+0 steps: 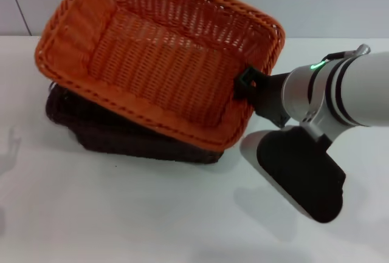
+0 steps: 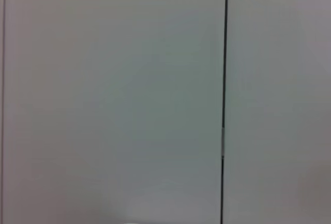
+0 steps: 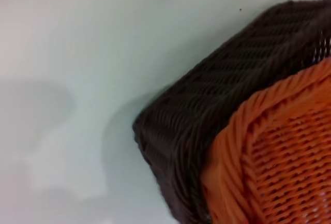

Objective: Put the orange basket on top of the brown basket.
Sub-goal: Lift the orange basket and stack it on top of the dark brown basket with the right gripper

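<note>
- A white table [image 1: 121, 214] fills the space in front of the robot, with pale wall panels behind it.
- From the head view, the orange basket [image 1: 164, 62] sits over the brown basket [image 1: 134, 138], but skewed and tipped, its far-left end raised; it looks carried rather than settled.
- The brown basket lies on the table underneath, only its near side and left end showing below the orange rim.
- The right gripper [image 1: 246, 84] is clamped on the orange basket's right-hand rim, one dark finger hooked over the braided edge into the inside.
- The right arm reaches in from the right, forearm angled toward the basket, its wrist housing hanging low above the table.
- My judgement: the carry is largely done; what is left is squaring the orange basket over the brown one, lowering it flat and letting go.
- The left wrist view shows only a wall panel with a dark vertical seam [image 2: 225, 79]; the left gripper is nowhere visible, the arm apparently parked out of the way.
- The right wrist view shows a corner of the brown basket [image 3: 207, 131] on the table, with the orange basket's corner [image 3: 274, 157] overlapping it, seemingly touching there.
</note>
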Tool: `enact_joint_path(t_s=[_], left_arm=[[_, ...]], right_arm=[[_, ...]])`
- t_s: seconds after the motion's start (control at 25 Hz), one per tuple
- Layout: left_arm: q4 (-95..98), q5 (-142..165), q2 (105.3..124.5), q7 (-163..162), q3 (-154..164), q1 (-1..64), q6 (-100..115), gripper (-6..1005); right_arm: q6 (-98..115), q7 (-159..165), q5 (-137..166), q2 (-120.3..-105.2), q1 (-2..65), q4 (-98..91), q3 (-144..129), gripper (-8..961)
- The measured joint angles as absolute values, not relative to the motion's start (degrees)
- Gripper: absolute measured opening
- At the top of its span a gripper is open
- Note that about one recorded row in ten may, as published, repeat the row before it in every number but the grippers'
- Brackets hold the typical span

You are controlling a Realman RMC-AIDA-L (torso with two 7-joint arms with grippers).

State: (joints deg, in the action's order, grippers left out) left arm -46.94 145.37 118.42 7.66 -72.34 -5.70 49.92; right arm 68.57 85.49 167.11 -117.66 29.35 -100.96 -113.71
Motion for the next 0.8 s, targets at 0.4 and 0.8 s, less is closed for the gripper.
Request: enact_joint_path(t_s=[0.4,0.8], left_arm=[[-47.0,145.4,118.28,7.6,-71.6,-4.9,49.4,793],[-46.9,145.4,118.03,7.6,-71.9,-3.5,47.1,793]], right_arm=[[61.3,88.1,167.2,-116.97,31.2,-95.8,-115.8,138],[63.0,91.4,167.3,-116.69,29.1,-100.1,-115.7,377]])
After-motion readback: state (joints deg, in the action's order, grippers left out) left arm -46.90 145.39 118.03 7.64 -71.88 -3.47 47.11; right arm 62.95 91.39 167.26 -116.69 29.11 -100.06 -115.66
